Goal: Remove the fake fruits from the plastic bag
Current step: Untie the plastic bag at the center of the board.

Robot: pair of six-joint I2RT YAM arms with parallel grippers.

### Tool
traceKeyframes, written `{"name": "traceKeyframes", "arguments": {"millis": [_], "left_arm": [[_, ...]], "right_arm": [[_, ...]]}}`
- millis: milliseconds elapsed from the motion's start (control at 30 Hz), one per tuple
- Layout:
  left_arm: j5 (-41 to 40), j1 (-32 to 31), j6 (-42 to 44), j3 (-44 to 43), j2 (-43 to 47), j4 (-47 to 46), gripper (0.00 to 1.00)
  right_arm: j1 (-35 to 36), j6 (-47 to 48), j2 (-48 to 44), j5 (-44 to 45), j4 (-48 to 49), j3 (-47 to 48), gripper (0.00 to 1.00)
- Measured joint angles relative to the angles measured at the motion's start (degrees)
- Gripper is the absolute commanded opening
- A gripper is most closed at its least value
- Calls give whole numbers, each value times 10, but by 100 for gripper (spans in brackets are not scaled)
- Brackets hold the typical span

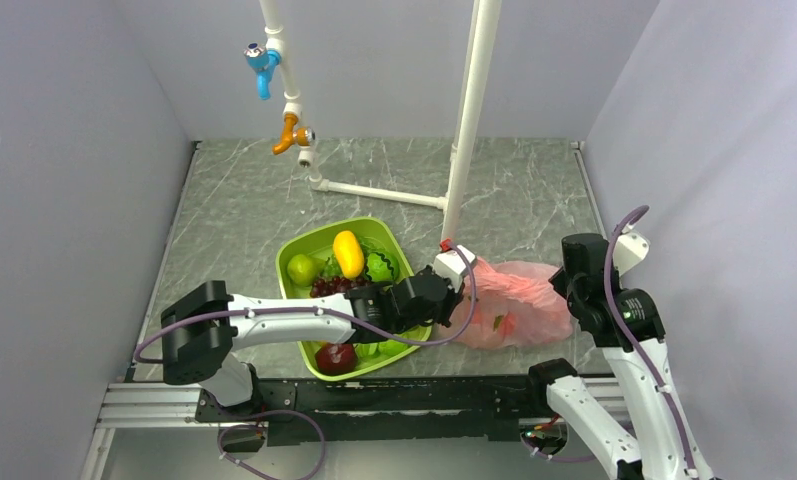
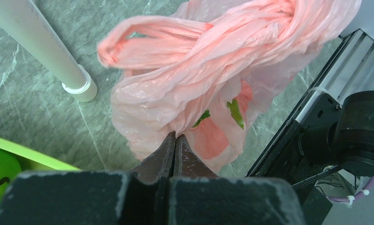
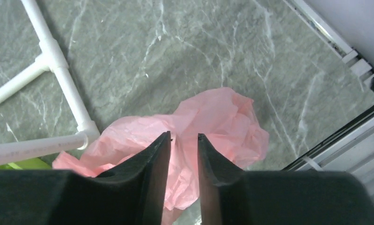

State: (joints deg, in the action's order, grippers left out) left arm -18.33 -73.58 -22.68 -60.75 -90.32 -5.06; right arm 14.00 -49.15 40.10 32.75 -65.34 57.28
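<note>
Grey-green marbled bench (image 1: 234, 210). Lime-green tray (image 1: 319, 233) near centre front. Crumpled pink plastic bag (image 1: 519, 305) just right of tray. White pipe frame (image 1: 379, 192) stands behind both.

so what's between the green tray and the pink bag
The left gripper, jaws shut on a fold of the plastic bag, fills that gap beside the green tray, as the top view shows.
</note>
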Motion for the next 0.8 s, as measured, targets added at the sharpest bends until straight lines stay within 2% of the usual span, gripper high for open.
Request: {"name": "traceKeyframes", "arguments": {"millis": [67,133,333,567,800], "left_arm": [[0,0,-3,-1,0,-2,0],[0,1,-6,-1,0,-3,0],[0,3,-6,-2,0,-11,0],[4,11,-6,-17,-7,-12,0],[16,13,-7,-17,-7,-11,0]], "right_arm": [[0,17,-1,-15,3,8,54],[-1,28,-1,-41,1,10,62],[-1,55,-2,-132,-52,42,73],[-1,89,-37,-204,-85,48,74],[-1,7,-88,-251,-15,-57,69]]}}
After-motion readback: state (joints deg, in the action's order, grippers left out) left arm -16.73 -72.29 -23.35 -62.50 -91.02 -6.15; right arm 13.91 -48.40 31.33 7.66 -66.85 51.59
